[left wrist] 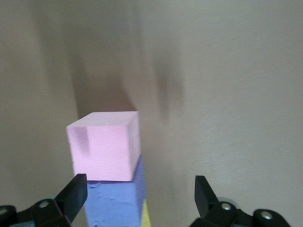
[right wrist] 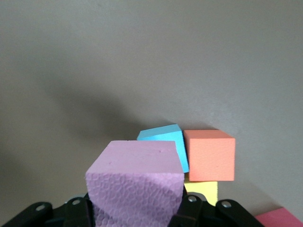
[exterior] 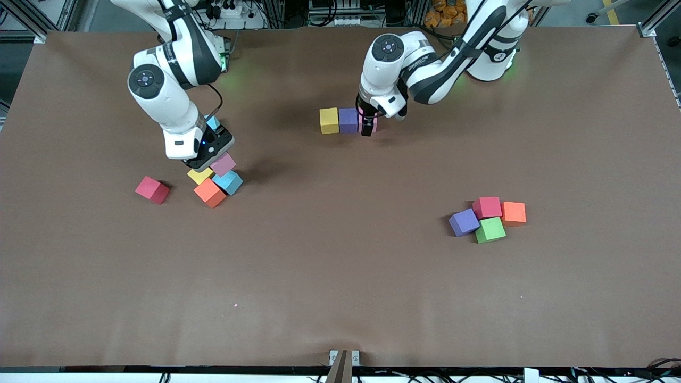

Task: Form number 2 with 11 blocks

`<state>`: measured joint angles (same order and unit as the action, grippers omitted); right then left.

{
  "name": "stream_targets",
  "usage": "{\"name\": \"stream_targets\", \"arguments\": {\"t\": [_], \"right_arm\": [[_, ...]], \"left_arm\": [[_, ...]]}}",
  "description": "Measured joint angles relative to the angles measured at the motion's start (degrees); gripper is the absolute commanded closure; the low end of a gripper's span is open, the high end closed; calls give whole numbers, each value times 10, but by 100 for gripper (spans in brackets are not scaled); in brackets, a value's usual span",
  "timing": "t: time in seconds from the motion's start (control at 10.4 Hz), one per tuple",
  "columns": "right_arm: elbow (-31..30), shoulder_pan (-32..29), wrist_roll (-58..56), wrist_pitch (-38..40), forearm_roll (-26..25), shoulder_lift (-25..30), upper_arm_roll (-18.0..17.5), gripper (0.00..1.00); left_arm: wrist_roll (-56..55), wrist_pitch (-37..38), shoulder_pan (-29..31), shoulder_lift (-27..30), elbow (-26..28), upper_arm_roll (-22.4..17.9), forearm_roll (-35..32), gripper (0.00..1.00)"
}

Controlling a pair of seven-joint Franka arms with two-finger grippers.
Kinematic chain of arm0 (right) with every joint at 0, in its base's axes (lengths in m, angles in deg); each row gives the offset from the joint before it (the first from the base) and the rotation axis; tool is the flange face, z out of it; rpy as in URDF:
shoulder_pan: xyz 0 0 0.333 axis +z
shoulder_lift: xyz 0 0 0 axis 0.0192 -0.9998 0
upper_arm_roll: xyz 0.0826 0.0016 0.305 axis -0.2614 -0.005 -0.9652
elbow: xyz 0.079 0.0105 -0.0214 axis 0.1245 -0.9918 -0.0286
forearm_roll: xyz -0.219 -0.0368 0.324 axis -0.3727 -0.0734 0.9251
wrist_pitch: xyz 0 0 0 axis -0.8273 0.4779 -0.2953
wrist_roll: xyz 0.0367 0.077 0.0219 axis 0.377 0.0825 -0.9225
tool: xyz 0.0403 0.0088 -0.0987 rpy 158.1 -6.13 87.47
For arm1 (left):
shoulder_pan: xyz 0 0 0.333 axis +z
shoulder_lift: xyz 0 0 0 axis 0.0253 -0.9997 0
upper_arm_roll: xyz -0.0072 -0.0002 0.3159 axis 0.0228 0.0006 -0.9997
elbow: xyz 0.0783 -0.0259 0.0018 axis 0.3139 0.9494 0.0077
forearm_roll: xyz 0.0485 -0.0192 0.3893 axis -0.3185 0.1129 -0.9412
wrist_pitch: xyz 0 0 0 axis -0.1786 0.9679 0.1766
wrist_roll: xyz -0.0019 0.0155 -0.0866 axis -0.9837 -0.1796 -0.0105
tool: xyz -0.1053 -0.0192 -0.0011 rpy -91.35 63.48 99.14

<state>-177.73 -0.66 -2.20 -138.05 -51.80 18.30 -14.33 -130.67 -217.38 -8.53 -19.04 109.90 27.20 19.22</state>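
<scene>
Three blocks form a row on the table: yellow (exterior: 329,120), purple (exterior: 348,120) and pink (exterior: 374,125). My left gripper (exterior: 366,128) is open and empty at the row's pink end; the left wrist view shows the pink block (left wrist: 105,146), the purple block (left wrist: 116,203) and my gripper (left wrist: 139,196) with its jaws wide apart. My right gripper (exterior: 215,159) is shut on a second pink block (exterior: 222,164), also in the right wrist view (right wrist: 137,184), just above a yellow block (exterior: 200,175), an orange block (exterior: 209,192) and a light-blue cube (exterior: 229,182).
A red block (exterior: 152,190) lies alone toward the right arm's end. A purple (exterior: 464,222), red (exterior: 487,207), orange (exterior: 513,213) and green (exterior: 490,230) block cluster toward the left arm's end. Another light-blue cube (exterior: 213,122) peeks from beside my right hand.
</scene>
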Motion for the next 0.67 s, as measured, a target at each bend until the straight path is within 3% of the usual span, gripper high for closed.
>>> {"name": "stream_targets", "arguments": {"t": [0.67], "right_arm": [[57,116,219,-6,1,-63,0,68]], "left_arm": [[248,117,111,4,-92,-2,-1,0]]}}
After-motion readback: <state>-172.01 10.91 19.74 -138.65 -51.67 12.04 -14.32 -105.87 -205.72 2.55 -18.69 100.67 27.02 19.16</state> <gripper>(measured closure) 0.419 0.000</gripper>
